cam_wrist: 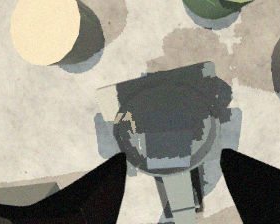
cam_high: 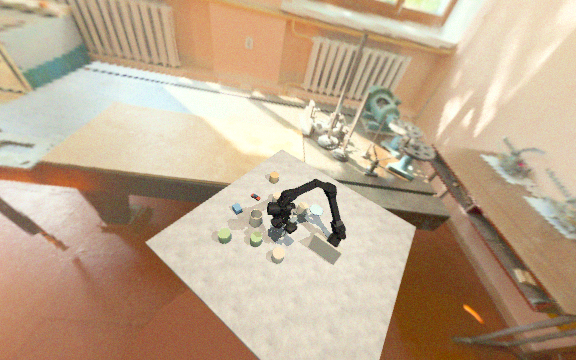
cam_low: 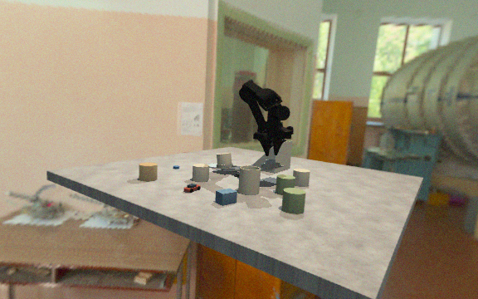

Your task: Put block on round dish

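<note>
Hand (cam_high: 284, 225) (cam_low: 272, 154) (cam_wrist: 173, 159) part-open, nothing in it, over the table (cam_high: 343, 300) (cam_low: 326, 232) (cam_wrist: 51, 130). Key relation: in the wrist view a round rim (cam_wrist: 217, 137), probably the uncovered balance pan, lies just ahead of the fingertips, roughly centred between them, with the beam (cam_wrist: 178, 202) running back toward the arm. Block can't be made out in that shadow; likely on the pan, so next move is probably line up and go down. Dish (cam_high: 316, 210) (cam_low: 212, 165) is off toward the table's far right edge, beside a cream-topped cylinder (cam_high: 302, 207) (cam_low: 224, 159), probably the cup to leave alone; a low swing could knock it. Count: three cream-topped cylinders, two green cylinders, one tan cylinder, one open-topped grey cup, two loose blue boxes, one toy car, one dish. Can't confirm which cream-topped pair is the cups.
</note>
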Available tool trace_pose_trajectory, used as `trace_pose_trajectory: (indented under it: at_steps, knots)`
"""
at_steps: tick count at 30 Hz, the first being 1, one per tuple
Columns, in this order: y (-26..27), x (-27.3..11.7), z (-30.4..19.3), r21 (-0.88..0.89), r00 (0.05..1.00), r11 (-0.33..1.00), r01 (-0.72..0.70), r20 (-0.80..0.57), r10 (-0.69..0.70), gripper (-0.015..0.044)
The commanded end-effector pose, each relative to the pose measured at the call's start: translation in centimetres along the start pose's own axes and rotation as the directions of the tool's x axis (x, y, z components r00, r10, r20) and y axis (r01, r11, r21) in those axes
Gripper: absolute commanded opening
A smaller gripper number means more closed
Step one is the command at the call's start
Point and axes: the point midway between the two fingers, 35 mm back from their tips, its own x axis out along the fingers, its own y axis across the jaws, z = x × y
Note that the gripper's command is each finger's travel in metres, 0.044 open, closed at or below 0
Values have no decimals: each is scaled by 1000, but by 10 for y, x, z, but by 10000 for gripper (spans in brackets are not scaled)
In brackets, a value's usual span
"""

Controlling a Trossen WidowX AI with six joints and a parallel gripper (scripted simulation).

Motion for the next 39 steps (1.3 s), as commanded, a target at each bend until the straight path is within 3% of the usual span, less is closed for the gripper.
trace_pose_trajectory:
  at_steps: [1,23,27,35,39]
  knots:
    - [1,9,-3,-10,1000,1000,-1,-11,1,260]
    - [1,40,-3,-9,1000,1000,-1,-12,1,260]
    - [1,40,-3,-9,1000,1000,-1,-12,1,155]
    - [1,40,-3,-9,1000,1000,-1,-12,1,102]
    - [1,33,-2,-9,1000,1000,-1,-12,1,0]
